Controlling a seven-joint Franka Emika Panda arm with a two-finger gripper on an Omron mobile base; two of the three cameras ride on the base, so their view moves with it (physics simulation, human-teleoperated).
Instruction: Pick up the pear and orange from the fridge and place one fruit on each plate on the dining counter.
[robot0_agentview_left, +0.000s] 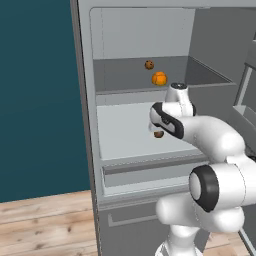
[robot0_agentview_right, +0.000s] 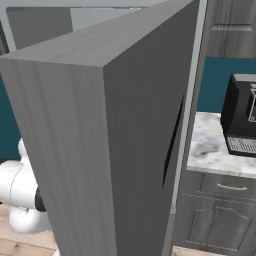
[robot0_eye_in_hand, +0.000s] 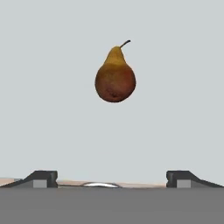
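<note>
While claw (robot0_eye_in_hand: 112, 178) apart — 1 pear (robot0_eye_in_hand: 115, 76), 1 orange (robot0_agentview_left: 159, 78), 1 fridge (robot0_agentview_left: 135, 45).

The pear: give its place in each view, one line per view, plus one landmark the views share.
Left base view: the pear lies on the fridge's lower shelf, partly behind the arm.
Right base view: not in it; the fridge's grey door blocks it.
Hand view: the pear sits upper centre on the pale shelf.
Shared landmark: the fridge.

Flat, even rendered light, no glare; soft shading under the fridge (robot0_agentview_left: 145, 120) shelves; edges slightly soft, pear (robot0_eye_in_hand: 115, 77) crisp.
</note>
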